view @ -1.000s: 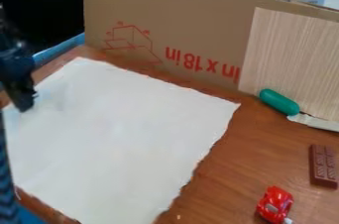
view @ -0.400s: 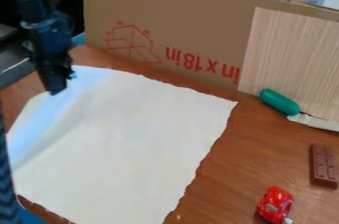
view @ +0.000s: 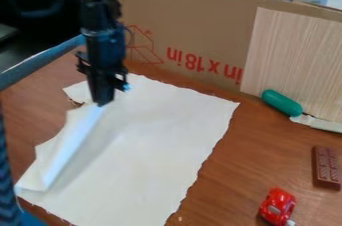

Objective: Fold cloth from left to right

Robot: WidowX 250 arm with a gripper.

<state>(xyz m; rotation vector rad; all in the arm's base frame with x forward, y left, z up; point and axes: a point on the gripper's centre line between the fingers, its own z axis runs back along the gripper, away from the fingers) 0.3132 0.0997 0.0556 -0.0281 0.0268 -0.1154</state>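
The black gripper (view: pixel 101 103) hangs at the upper left of the white cloth, its fingers shut on the cloth's left edge. Beneath it, the cloth (view: pixel 157 137) is lifted and curled over toward the right in a narrow fold that runs down to the lower left corner. The rest of the cloth lies flat on the brown table. A small piece of its back left corner pokes out to the left behind the gripper.
Cardboard (view: pixel 200 30) stands behind the cloth, with a light wood-grain panel (view: pixel 294 60) at the right. Near them lies a green capsule-shaped object (view: pixel 281 102). A chocolate bar toy (view: pixel 326 167) and a red toy car (view: pixel 277 206) are at the right.
The gripper has moved right from the left side of the view, bringing the cloth's left edge with it. That edge has come up and turned over toward the right.
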